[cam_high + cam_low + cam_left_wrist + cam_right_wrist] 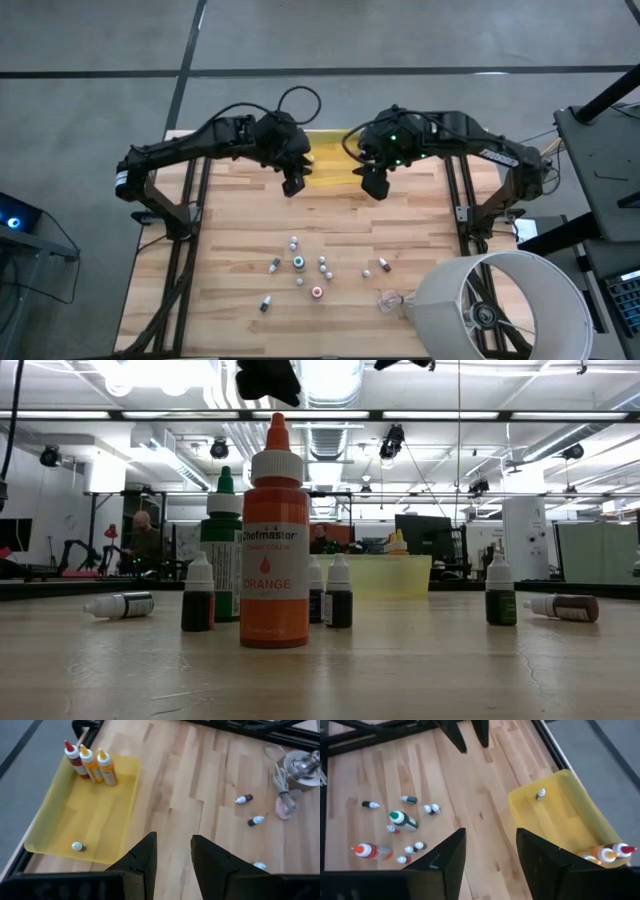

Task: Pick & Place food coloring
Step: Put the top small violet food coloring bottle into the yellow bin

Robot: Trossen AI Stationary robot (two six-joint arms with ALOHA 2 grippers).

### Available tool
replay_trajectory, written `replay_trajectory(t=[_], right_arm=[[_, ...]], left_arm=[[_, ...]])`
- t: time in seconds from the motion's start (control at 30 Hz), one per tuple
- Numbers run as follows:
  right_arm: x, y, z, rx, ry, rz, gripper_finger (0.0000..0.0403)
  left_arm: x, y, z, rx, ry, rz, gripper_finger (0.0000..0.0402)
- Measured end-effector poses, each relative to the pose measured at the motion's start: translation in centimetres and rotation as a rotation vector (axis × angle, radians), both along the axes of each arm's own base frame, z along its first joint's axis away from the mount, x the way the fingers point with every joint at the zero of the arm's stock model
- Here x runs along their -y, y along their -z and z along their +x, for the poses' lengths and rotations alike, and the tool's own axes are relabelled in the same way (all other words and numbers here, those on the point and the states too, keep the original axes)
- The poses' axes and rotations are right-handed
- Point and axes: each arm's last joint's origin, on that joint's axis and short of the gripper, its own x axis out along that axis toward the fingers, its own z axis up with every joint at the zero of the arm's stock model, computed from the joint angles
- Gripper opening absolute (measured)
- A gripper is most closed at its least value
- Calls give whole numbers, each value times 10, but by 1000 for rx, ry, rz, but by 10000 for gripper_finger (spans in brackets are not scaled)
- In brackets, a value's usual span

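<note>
Broadly, the wooden bench (330, 230) carries everything, with a white lampshade (500, 305) at its near right corner. At the far edge lies the translucent yellow tray (87, 815), holding three tall bottles (90, 764) upright in one corner and one tiny bottle (76, 846) apart from them near the opposite end.

Both arms hang over the far part of the bench beside the tray. The left hand (172, 857) has its fingers slightly apart with nothing between them; the right hand (490, 852) has its fingers wider apart and likewise holds nothing.

Most of the food coloring sits well apart from the tray, clustered on the near half of the bench: a large orange bottle (274, 535) and a green-capped bottle (222, 545) stand upright, small dropper bottles (337, 592) stand around them, and a few lie on their sides (120, 605).

These bottles look light, with smooth plastic bodies that could slip or topple. A grip across the body just below the cap seems safest for the standing ones; those lying down may roll, so pinching across the middle of the body looks wisest.
</note>
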Motion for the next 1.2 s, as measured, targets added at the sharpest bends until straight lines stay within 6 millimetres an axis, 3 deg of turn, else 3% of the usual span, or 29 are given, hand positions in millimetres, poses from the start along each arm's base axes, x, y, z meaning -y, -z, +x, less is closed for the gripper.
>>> replay_trajectory(t=[0.27,0.7,1.2], right_arm=[[1,16,5,-48,17,21,183],[1,17,5,-50,14,17,185],[1,17,5,-50,19,18,183]], left_arm=[[7,1,1,-13,28,-1,92],[8,1,1,-14,17,-14,95],[3,2,1,-41,-82,99,197]])
